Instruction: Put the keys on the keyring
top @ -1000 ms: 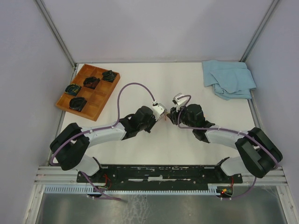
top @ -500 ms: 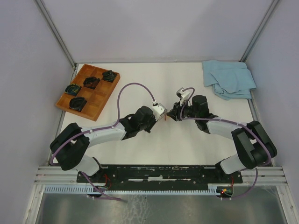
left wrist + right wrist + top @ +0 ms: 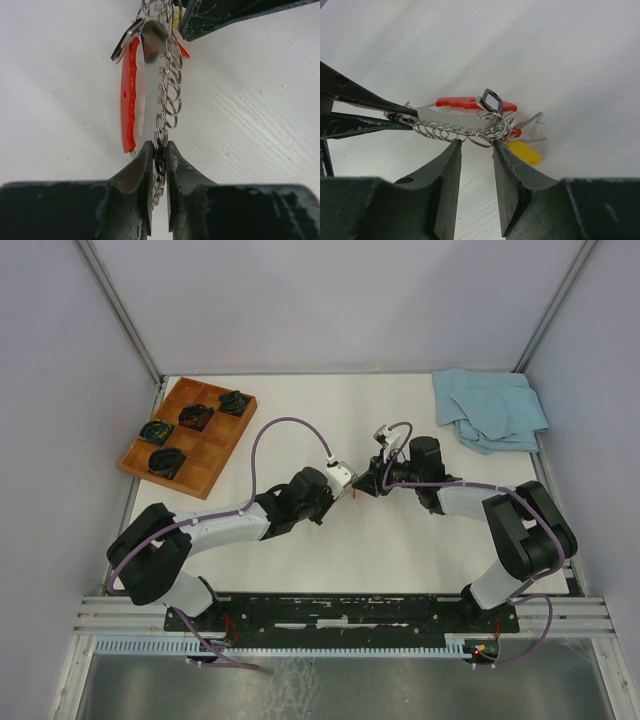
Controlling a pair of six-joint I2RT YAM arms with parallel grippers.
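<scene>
- Keyring point(image 3: 487, 129) hangs mid-table between both arms, its chain point(image 3: 167, 85) pinched tight by the left gripper point(image 3: 159, 150), red strap point(image 3: 129, 95) alongside.
- Right gripper point(image 3: 477, 147) has its jaws apart around the ring, gripping nothing.
- Yellow-headed key point(image 3: 522, 152) and silver keys point(image 3: 529, 121) bunch there; can't tell if they're threaded.
- Risk, imo: a tug twists the chain loose and the keys drop.
- Wooden tray point(image 3: 213, 452) and blue cloth point(image 3: 490, 410) sit well apart, nothing blocking.

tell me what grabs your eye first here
The keyring is strung mid-table between the two arms: the left jaws are clamped on its chain of rings, and the right jaws straddle the other end. Its red strap and a yellow-headed key are the brightest spots. A wooden tray sits far left, a blue cloth far right.
</scene>
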